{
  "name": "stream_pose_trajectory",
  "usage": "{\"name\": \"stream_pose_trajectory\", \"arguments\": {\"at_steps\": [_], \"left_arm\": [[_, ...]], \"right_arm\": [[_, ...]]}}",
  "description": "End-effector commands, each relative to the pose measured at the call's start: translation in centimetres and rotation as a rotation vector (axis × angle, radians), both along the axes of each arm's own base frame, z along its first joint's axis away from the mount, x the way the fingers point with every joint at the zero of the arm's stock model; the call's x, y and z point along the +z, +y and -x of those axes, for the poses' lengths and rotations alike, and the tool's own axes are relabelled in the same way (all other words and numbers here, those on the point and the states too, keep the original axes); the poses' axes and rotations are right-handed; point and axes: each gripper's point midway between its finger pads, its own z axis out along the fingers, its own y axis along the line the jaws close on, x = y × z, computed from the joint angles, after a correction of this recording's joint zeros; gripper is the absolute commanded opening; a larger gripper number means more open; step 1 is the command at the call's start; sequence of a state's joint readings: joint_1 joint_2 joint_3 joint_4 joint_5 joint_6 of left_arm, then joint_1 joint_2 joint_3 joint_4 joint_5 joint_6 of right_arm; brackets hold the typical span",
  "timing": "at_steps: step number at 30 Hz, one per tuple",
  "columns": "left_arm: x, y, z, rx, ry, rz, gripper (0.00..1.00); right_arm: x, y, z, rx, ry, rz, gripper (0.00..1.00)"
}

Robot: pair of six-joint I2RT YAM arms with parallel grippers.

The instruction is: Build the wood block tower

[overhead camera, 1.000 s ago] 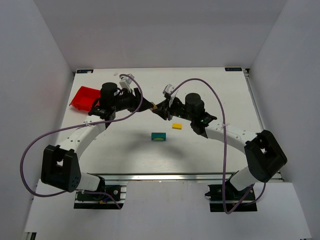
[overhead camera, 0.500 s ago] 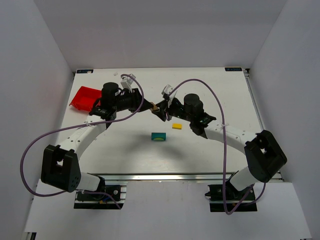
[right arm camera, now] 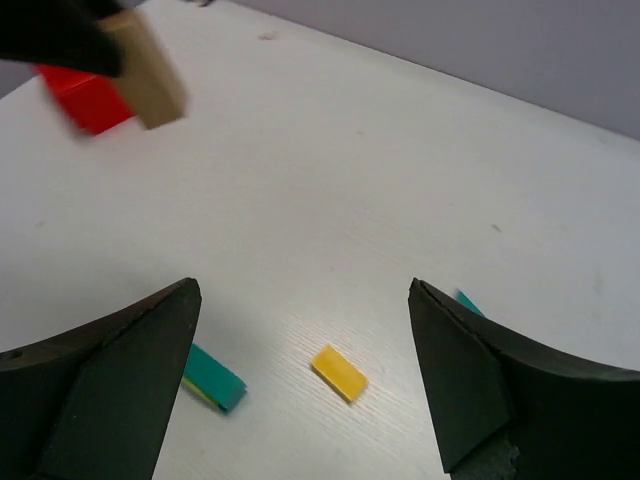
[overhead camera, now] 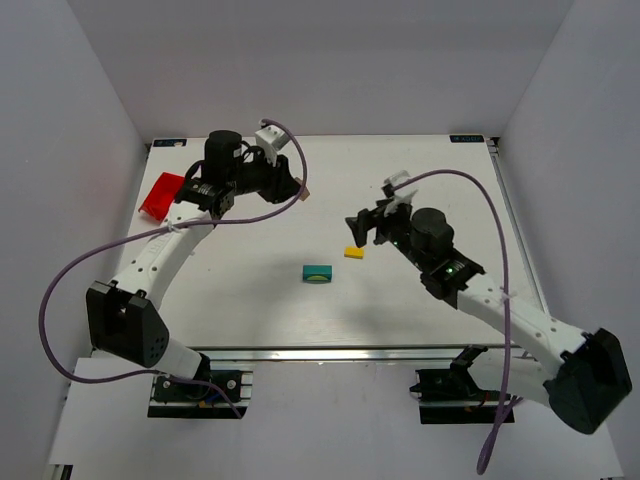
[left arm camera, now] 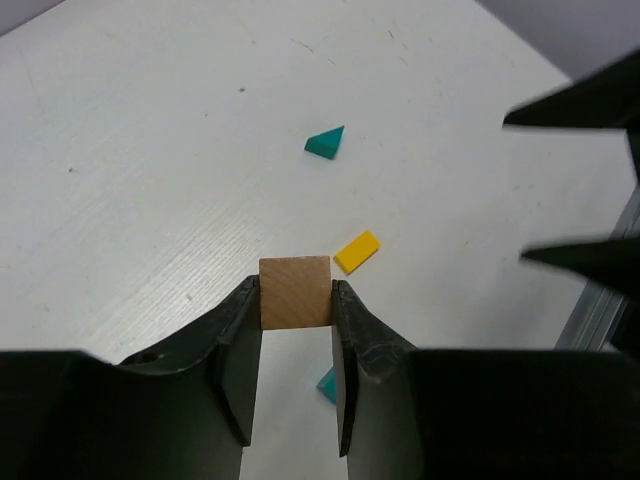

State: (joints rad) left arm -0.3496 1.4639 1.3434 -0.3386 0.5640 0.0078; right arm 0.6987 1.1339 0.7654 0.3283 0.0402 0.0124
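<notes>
As arms part, L gripper (left arm camera: 296, 305): shut tight on tan block (left arm camera: 294, 288), one finger on each side face, block square betw. them & held up off table (overhead camera: 250, 300).
L gripper move: 1 s ago its tip met the R tip at mid-table. Now it's just lifted a little, block gone w/ it.
R gripper (right arm camera: 302, 292): jaws wide apart, nothing in them. 1 s ago it was at that same block, now backed off to the right.
meaning: reads as a handover R→L just finished (my call). Block is now in L's sole care.
yellow block (overhead camera: 354, 252): flat on table, just in front of R gripper, same spot as before.
teal wedge (left arm camera: 325, 143): loose on table, beyond the yellow block in L wrist view. Top view doesn't show it clearly.
red bin (overhead camera: 160, 195): far-left of table, under the L forearm, not involved.
wood block tower (overhead camera: 318, 272): so far only a teal piece w/ a bit of yellow on it, mid-table, on the near side of the yellow block, well apart from both grippers. Hasn't moved.
progress: early, since tan, yellow & wedge are all off the stack.
next (guess): L must bring tan block back over the tower. R is open & close to the yellow block, so prob. free for that.
risk: pieces are tiny vs. the fingers, so release must be level or the base gets nudged.
</notes>
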Motion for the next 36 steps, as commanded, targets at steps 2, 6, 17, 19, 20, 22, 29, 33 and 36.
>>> {"name": "stream_pose_trajectory", "arguments": {"at_steps": [2, 6, 17, 19, 20, 22, 29, 33, 36], "left_arm": [[1.6, -1.9, 2.2, -0.287, -0.147, -0.061, 0.00], [1.8, -3.8, 4.9, -0.594, -0.310, -0.094, 0.00], [-5.2, -5.4, 6.7, -0.779, -0.182, -0.242, 0.00], [-6.6, -5.3, 6.9, -0.783, -0.146, -0.299, 0.00], [-7.3, -5.7, 7.5, -0.804, -0.124, -0.304, 0.00], [-8.4, -5.9, 8.3, -0.821, -0.106, -0.315, 0.00], [-10.0, -6.0, 9.0, -0.776, -0.228, -0.360, 0.00], [-11.8, -6.0, 9.0, -0.783, -0.180, -0.394, 0.00], [-12.2, -6.2, 8.2, -0.768, -0.187, -0.403, 0.00]], "right_arm": [[-0.9, -9.4, -1.3, -0.494, 0.097, -0.050, 0.89], [-1.3, -11.6, -0.3, -0.552, 0.115, -0.019, 0.89], [-3.8, -11.0, -1.0, -0.511, 0.171, 0.144, 0.89], [-4.3, -10.7, -1.2, -0.497, 0.176, 0.171, 0.89], [-4.5, -10.5, -1.2, -0.485, 0.179, 0.177, 0.89], [-4.7, -10.3, -1.3, -0.480, 0.183, 0.188, 0.89], [-4.7, -10.6, -1.4, -0.483, 0.179, 0.209, 0.89], [-4.9, -10.4, -1.3, -0.476, 0.188, 0.205, 0.89], [-5.2, -10.2, -1.2, -0.466, 0.196, 0.205, 0.89]]}}
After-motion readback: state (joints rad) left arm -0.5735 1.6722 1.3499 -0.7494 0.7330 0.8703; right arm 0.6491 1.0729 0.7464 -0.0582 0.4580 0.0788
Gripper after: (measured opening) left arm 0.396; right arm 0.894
